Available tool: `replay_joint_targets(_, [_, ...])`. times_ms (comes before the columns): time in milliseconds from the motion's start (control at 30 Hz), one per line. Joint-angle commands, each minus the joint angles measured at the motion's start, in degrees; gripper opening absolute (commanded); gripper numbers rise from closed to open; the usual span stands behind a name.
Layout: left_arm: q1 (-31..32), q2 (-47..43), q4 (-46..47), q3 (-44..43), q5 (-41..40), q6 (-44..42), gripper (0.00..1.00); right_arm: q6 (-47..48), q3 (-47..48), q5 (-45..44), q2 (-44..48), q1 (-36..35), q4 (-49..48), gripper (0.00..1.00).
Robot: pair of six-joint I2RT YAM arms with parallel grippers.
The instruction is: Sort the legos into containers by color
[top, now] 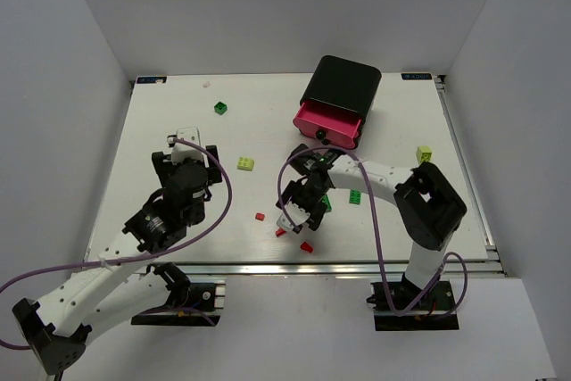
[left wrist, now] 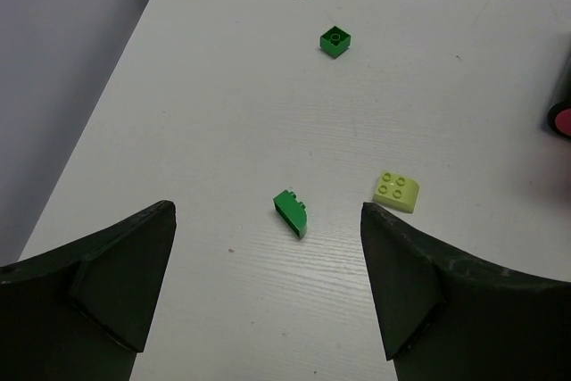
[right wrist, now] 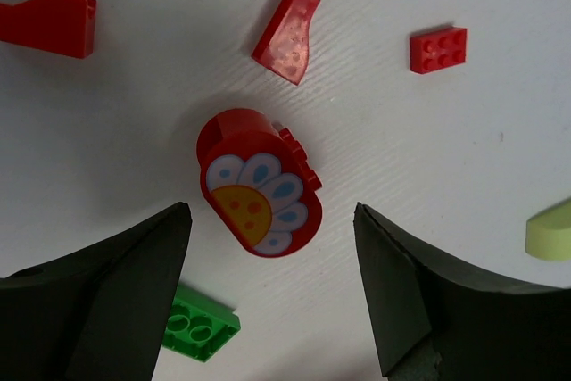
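Observation:
In the left wrist view my left gripper (left wrist: 268, 220) stands open over the table. A small green sloped lego (left wrist: 292, 211) lies well below and beyond its fingertips, untouched. A lime lego (left wrist: 396, 191) lies to its right and a green cube (left wrist: 335, 40) farther off. My right gripper (right wrist: 272, 216) is open too, and a red rounded lego with a flower print (right wrist: 259, 183) lies at its fingertips. Around it are a red slope (right wrist: 287, 35), a red flat piece (right wrist: 438, 49), another red brick (right wrist: 53, 24) and a green plate (right wrist: 198, 327). The black cabinet (top: 339, 85) has one pink drawer (top: 327, 122) pulled out.
A second lime lego (top: 425, 154) sits at the right of the table, and a green flat lego (top: 355, 196) lies beside the right arm. Purple cables loop from both arms. White walls close in the table on three sides.

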State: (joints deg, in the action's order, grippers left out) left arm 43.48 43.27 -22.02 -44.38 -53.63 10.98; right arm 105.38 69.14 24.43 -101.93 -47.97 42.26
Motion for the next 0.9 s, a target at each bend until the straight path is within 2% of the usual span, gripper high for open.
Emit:
replay_joint_targets(0, [-0.24,-1.08,0.93,0.61,-1.04,-0.43,0.94,2.81,2.92,-3.58,-1.95,-1.52,1.16,0.78])
replay_joint_targets(300, [-0.24,-1.78,1.10,0.70,-1.04,-0.52,0.94,3.51,3.72,-5.44,-4.15,-3.45,1.95,0.70])
replay_joint_targets(400, [-0.24,-2.04,1.02,0.79,-0.95,-0.44,0.94,3.43,3.54,-6.14,-4.59,-4.15,2.21,0.63])
replay_joint_targets(500, [-0.24,-2.22,1.19,0.79,-1.13,-0.52,0.94,2.73,3.72,-6.76,-5.12,-4.51,3.09,0.44])
replay_joint_targets(533, [-0.24,-2.31,1.19,0.79,-1.04,-0.52,0.94,2.20,3.72,-6.76,-5.21,-4.51,3.35,0.30])
replay_joint_targets(567, [-0.24,-2.48,1.19,0.87,-1.04,-0.52,0.95,1.93,3.72,-6.85,-5.12,-4.59,3.35,0.25])
replay_joint_targets(733, [-0.24,-3.10,1.54,0.96,0.36,-0.52,0.95,-2.10,3.36,-6.85,-3.98,-4.59,1.25,0.13])
replay_joint_targets(833, [-0.24,-5.54,3.12,1.84,3.69,-1.31,0.93,-13.50,6.43,-4.83,-2.31,-4.16,-2.87,0.06])
replay_joint_targets(867, [-0.24,-6.26,3.82,2.19,4.57,-1.92,0.92,-22.15,7.57,-4.48,-1.70,-3.98,-4.19,0.03])
